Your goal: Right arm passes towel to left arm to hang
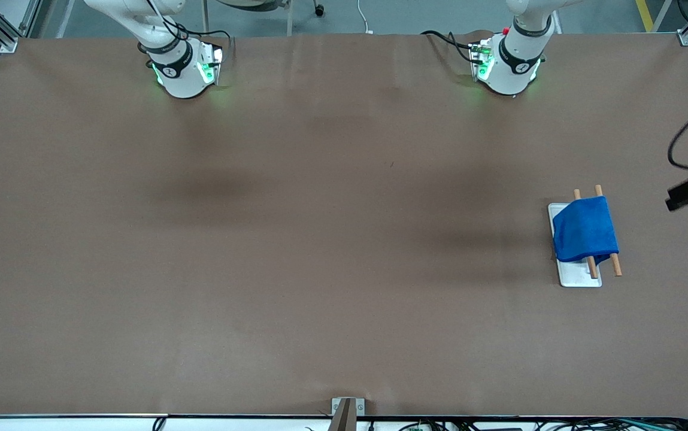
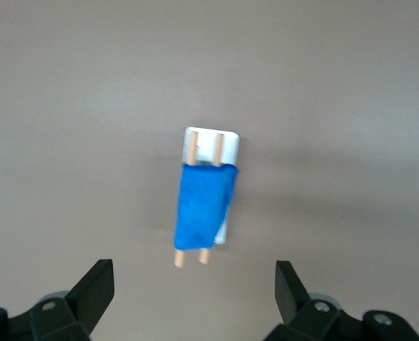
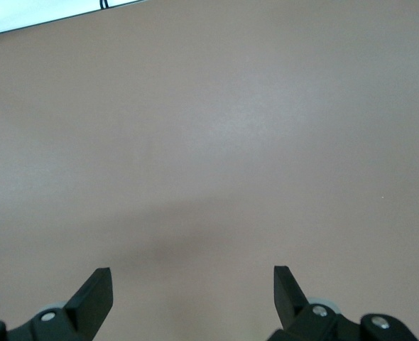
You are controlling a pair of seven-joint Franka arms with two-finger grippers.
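- The towel (image 1: 585,230) is draped over the two wooden rods (image 1: 615,264) of a small rack on a white base (image 1: 577,276), toward the left arm's end of the table — it looks already hung.
- Soft, light microfibre by the look of it: it should sag and fold when lifted, and is not fragile. A pinch at a free hanging edge or corner looks best; the rods lie underneath elsewhere.
- Its long axis follows the rods, running from the robots' side toward the front camera, slightly slanted.
- Left gripper (image 2: 194,286) hangs high over the rack, fingers spread apart, holding nothing.
- Right gripper (image 3: 193,288) waits over the bare brown table (image 3: 216,128), fingers likewise apart — empty.
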